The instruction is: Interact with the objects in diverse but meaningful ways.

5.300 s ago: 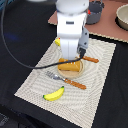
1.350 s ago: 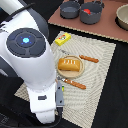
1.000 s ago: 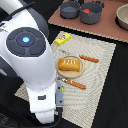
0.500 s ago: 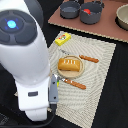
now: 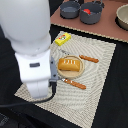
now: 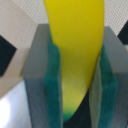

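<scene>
In the wrist view a yellow banana (image 6: 75, 40) sits between my gripper's (image 6: 75, 75) two green pads (image 6: 52, 80), which press on both of its sides. In the exterior view my white arm (image 5: 32, 55) stands over the near left part of the striped mat (image 5: 95, 85) and hides the gripper and the banana. An orange-brown bread loaf (image 5: 69, 64) lies on a round plate (image 5: 78, 73) at the mat's middle. A yellow block with a red label (image 5: 63, 39) lies at the mat's far corner. A red tomato (image 5: 87, 11) sits in a dark pot (image 5: 93, 18) at the back.
An orange-handled fork (image 5: 75, 83) lies in front of the plate, and another orange-handled utensil (image 5: 89, 58) lies beside it. A second dark pot (image 5: 70, 9) and a pale bowl (image 5: 123, 17) stand on the brown surface at the back.
The arm has left the bread plate for the mat's near left corner, where the banana lay. Over the last second it shifted a little toward the exterior view's back.
</scene>
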You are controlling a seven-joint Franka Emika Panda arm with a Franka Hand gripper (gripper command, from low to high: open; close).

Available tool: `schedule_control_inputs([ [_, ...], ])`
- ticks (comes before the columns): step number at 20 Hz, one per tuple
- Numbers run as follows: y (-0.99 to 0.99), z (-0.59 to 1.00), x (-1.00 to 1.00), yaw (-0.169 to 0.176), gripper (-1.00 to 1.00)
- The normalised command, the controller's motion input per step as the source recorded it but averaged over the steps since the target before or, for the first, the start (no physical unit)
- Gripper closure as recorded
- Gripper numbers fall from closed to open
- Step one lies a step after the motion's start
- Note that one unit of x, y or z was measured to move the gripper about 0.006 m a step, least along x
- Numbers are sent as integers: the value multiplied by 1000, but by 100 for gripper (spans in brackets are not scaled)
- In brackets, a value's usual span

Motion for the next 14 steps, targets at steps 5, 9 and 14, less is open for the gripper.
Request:
schedule_control_inputs([
  [5, 737, 141, -467, 33, 100],
  [9, 603, 9, -399, 36, 100],
  [14, 413, -150, -441, 19, 100],
])
